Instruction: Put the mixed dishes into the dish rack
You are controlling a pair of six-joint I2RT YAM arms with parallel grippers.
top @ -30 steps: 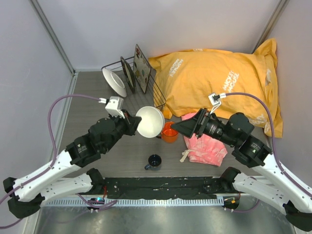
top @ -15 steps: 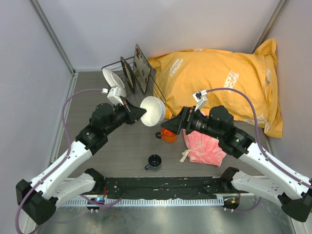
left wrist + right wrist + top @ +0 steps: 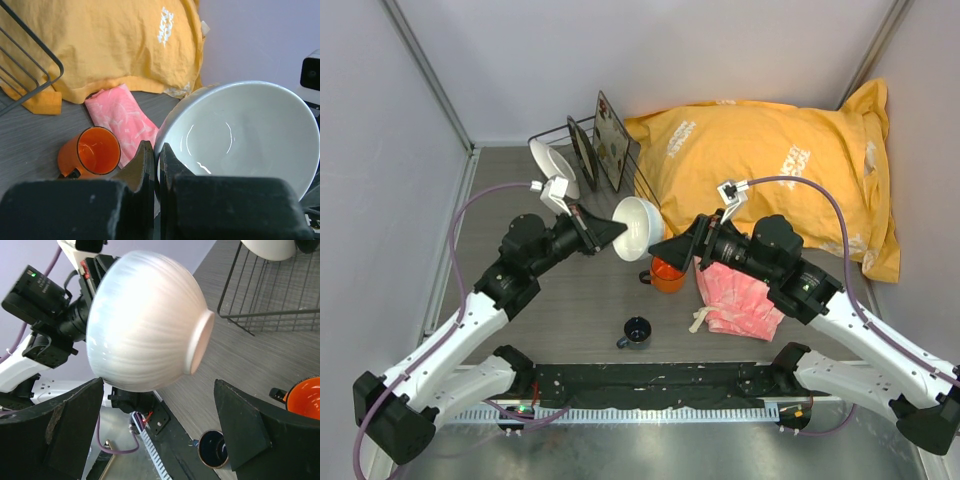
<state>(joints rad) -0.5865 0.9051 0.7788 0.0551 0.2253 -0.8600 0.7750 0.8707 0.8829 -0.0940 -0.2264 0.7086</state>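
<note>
Since the earlier frames the left arm has carried the white bowl [image 3: 640, 228] a little way back toward the dish rack [image 3: 642, 190]. The right arm has swung left, so that its gripper now sits over the orange mug.

At the far left the rack stands against the back wall with three dishes on edge in it. The white plate [image 3: 553, 167] is at its left end, then the brown-centred dark-rimmed plate [image 3: 583, 152], then the square dark tray [image 3: 612, 128].

In front of the rack the left gripper [image 3: 156, 160] has its fingers [image 3: 144, 162] pressed on the bowl's rim, one inside and one outside. The bowl hangs in the air, tipped on its side. Its opening faces the left wrist camera and its foot faces the right one, just short of the rack's near right corner.

Close behind the bowl's underside is the right gripper [image 3: 660, 250]. Its fingers [image 3: 65, 425] are spread wide in the right wrist view, and the bowl lies beyond them.

Below that gripper the orange mug [image 3: 667, 275] stands upright on the grey table [image 3: 570, 310]. The small dark-blue cup [image 3: 637, 331] is nearer the arm bases, also upright and well apart from the mug. To the right of the mug lies the pink cloth [image 3: 740, 300], crumpled, with its far edge touching the big yellow bag [image 3: 770, 165] that fills the back right of the table.
</note>
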